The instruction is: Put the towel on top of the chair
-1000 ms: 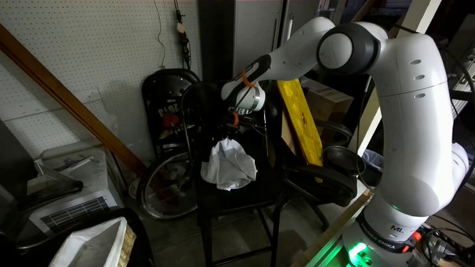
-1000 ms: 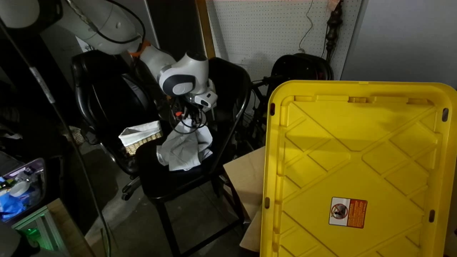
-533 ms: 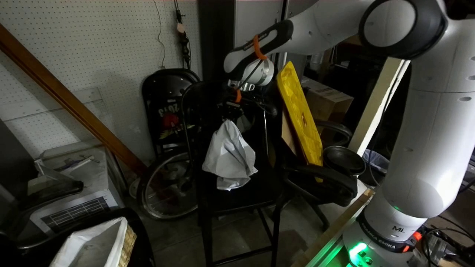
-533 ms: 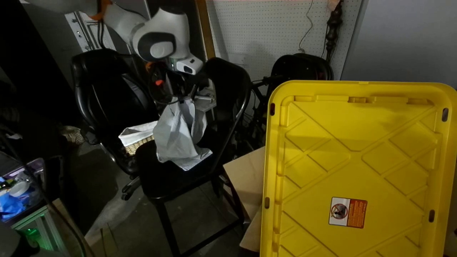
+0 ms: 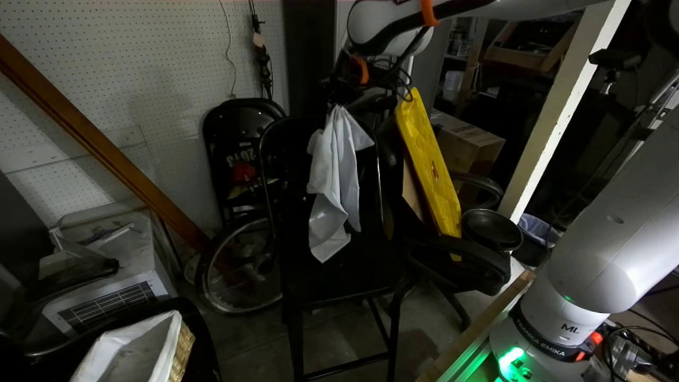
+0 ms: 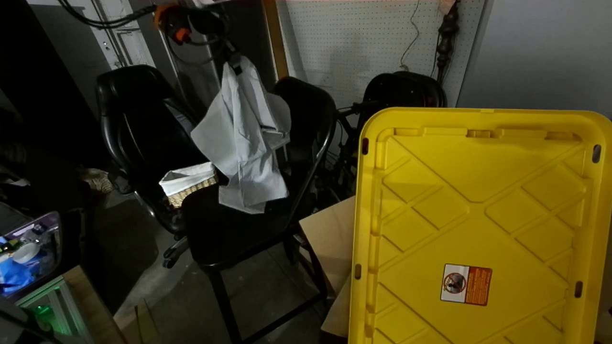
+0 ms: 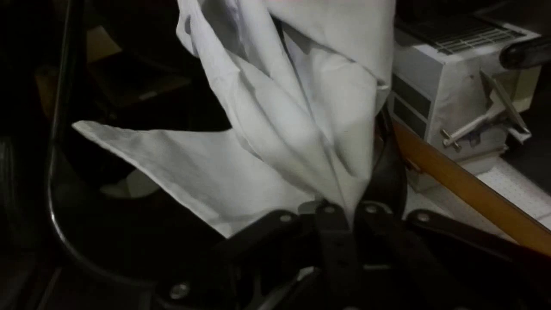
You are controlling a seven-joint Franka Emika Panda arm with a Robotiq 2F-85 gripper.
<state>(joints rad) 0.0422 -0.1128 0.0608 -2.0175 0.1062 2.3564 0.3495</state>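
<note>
Gripping the towel (image 6: 246, 143) by its gathered top, I hang it from my pincer (image 7: 351, 210) above the seat of the black chair (image 6: 210, 229), long axis near vertical, loose end pointing down; whether that end touches the seat I cannot tell. Just past the seat are an office chair (image 6: 143, 114) and a basket (image 6: 193, 188); a yellow lid (image 6: 478, 215) fills much of an exterior view. Compared with half a second ago, I hold the towel higher and it hangs longer.
</note>
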